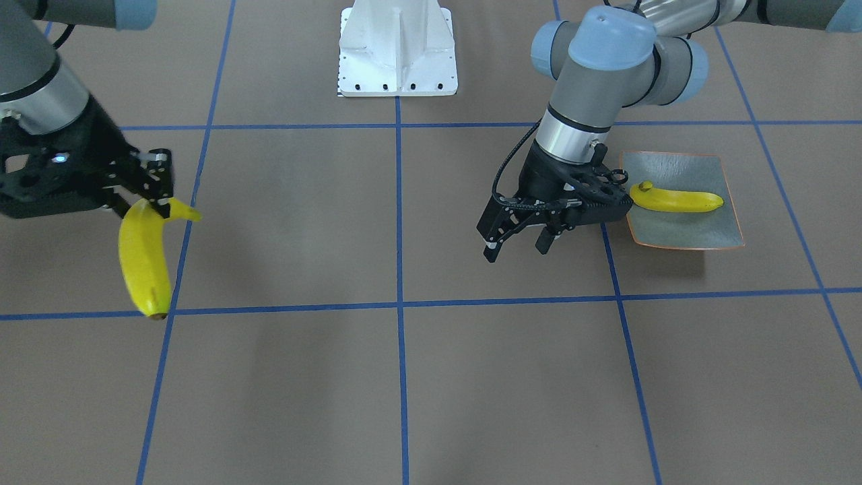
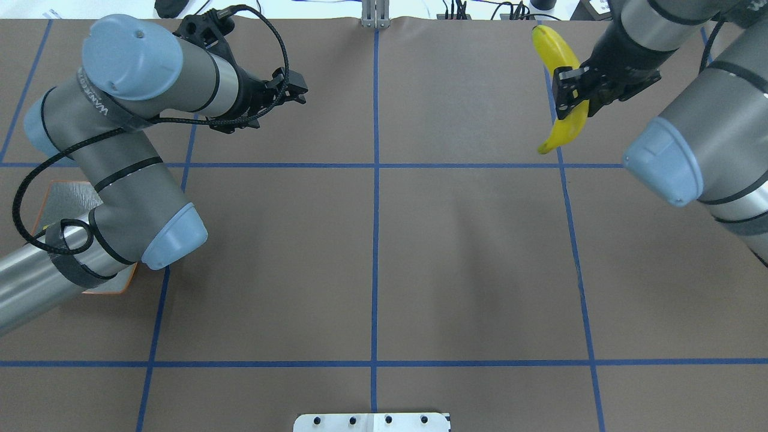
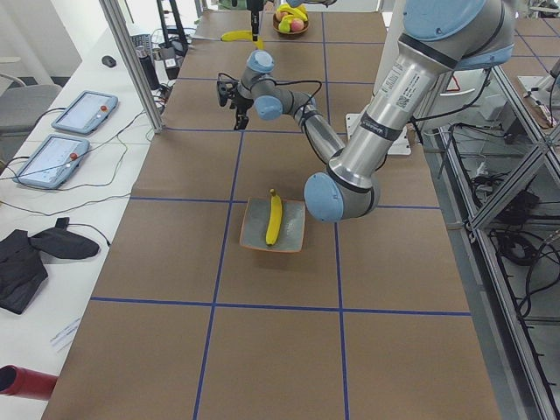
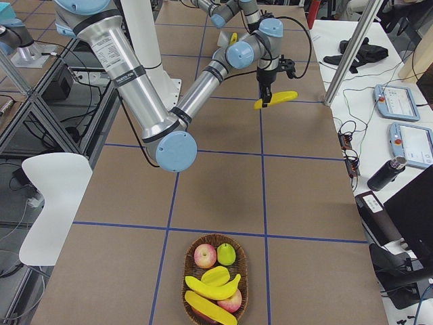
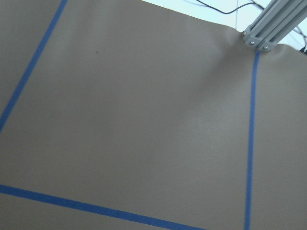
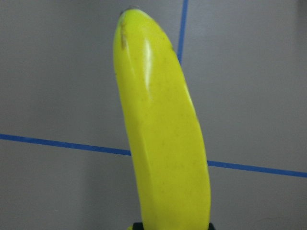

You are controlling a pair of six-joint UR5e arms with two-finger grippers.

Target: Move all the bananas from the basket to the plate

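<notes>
Banana (image 1: 143, 259) hangs pinched in right fingers (image 1: 160, 176), clear of bench (image 1: 512, 377), likely bound for plate (image 1: 687, 232); left fingers (image 1: 489, 250) spread, empty.

Worktop (image 1: 404, 377): smooth, matt brown paper-like sheet; lines (image 1: 399, 222) of blue tape.
Banana (image 1: 141, 259): smooth yellow skin, faint sheen.
Plate (image 1: 680, 232): glossy grey glaze, orange rim.
Left claw (image 1: 516, 252), right claw (image 1: 156, 202): matt black, plastic-looking.
Arm tubes (image 2: 24, 282): satin grey metal; joint caps (image 1: 609, 34) of smooth pale blue plastic; wrist ring (image 1: 569, 138) of polished metal.
Cable (image 1: 505, 168): black braided sleeve.
Base (image 1: 397, 54): white-painted metal, semi-gloss.
Basket (image 4: 215, 237): brown woven wicker.
</notes>
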